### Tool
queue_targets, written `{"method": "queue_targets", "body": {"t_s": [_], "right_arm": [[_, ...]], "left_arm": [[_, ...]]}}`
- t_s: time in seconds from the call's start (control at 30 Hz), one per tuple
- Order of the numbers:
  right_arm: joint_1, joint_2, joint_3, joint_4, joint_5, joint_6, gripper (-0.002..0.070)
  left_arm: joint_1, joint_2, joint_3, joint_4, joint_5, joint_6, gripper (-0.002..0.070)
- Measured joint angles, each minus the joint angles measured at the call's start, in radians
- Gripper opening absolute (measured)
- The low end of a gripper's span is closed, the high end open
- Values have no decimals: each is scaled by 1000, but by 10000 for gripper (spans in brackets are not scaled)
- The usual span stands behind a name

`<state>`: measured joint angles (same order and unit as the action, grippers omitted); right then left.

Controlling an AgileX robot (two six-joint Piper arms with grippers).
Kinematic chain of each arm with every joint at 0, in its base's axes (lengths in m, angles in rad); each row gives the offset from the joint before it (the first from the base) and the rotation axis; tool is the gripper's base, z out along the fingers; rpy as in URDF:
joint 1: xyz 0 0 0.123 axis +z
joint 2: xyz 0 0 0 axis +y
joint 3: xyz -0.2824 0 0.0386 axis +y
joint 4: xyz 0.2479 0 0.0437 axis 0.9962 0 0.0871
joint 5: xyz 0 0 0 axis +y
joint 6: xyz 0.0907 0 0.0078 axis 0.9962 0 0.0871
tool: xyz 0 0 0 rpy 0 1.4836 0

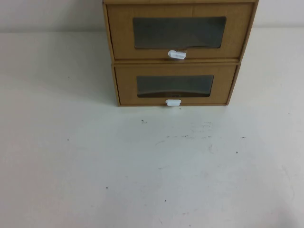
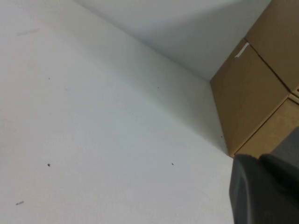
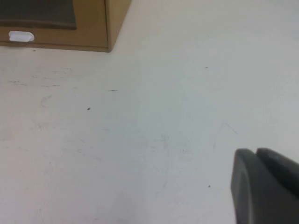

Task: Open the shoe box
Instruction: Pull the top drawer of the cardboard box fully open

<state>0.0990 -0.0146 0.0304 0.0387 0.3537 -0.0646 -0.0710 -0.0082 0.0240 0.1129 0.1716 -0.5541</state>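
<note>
Two brown cardboard shoe boxes are stacked at the back of the white table. The lower box (image 1: 175,85) has a dark window and a white pull tab (image 1: 173,102); the upper box (image 1: 179,32) has its own white tab (image 1: 176,55). Both drawers sit closed. Neither arm shows in the high view. My left gripper (image 2: 261,161) is shut and holds nothing, off to the boxes' left side (image 2: 247,98). My right gripper (image 3: 257,154) is shut and holds nothing, over bare table to the right of the lower box (image 3: 100,28) and its tab (image 3: 21,36).
The white tabletop (image 1: 142,171) stretches in front of the boxes, with small dark specks and faint scuffs. A pale wall stands behind the boxes.
</note>
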Motion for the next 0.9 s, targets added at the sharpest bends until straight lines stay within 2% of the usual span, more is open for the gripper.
{"method": "queue_targets", "body": {"t_s": [0.13,0.37,0.9], "right_arm": [[0,0,0,0,0,0,-19],[0,0,0,0,0,0,-19],[0,0,0,0,0,0,-19]], "left_arm": [[0,0,0,12,0,1,-4],[0,0,0,178,89,16,-4],[0,0,0,237,93,18,-4]]}}
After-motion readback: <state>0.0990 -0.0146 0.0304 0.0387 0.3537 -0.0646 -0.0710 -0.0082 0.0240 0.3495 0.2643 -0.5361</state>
